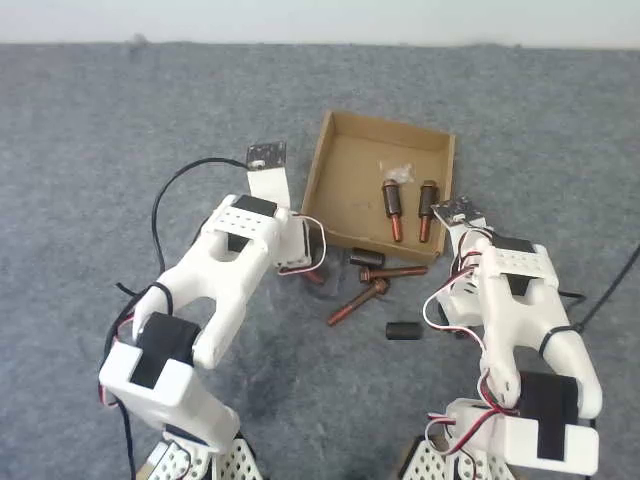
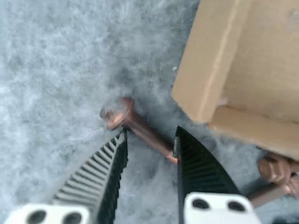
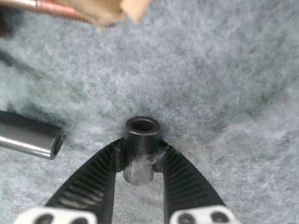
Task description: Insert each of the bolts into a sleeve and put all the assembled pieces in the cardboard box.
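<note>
Just off the corner of the cardboard box (image 2: pixel 205 74), the left end effector (image 2: pixel 150 135) stands partly open astride a copper bolt (image 2: pixel 135 126) lying on the grey carpet (image 2: pixel 56 56), one finger (image 2: pixel 196 168) touching its shank. The right end effector (image 3: pixel 141 149) is pinched onto a black sleeve (image 3: pixel 141 133), with another sleeve (image 3: pixel 30 135) lying just beside. Two assembled pieces (image 1: pixel 391 205) lie in the box.

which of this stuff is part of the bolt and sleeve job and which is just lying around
Job:
cardboard box
two assembled pieces inside it
loose bolts on the carpet
bolt between the left pincer
sleeve gripped by the right pincer
spare sleeve

Lying about:
clear plastic scrap in the box
cables
</note>
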You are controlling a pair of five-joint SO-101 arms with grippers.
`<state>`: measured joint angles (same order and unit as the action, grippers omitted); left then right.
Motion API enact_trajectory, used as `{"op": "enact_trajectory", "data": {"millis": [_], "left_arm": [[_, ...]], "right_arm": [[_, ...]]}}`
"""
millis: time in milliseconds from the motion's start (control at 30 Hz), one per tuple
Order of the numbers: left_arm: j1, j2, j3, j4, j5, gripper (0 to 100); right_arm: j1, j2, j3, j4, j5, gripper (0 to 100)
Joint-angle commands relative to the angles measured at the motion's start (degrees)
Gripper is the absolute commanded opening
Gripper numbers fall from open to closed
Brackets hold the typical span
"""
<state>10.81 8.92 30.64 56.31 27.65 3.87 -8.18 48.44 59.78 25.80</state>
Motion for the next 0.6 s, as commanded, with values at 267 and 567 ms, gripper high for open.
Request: {"op": "enact_trajectory", "data": {"millis": [267, 567], "left_arm": [[0.3, -0.4, -2.2, 3.5, -7.9, 2], [-4.4, -0.5, -2.4, 3.4, -17.8, 1]], "right_arm": [[-0.6, -1.8, -1.0, -0.2, 1.1, 0.7], [-0.7, -1.8, -1.0, -0.2, 1.1, 0.7]]}}
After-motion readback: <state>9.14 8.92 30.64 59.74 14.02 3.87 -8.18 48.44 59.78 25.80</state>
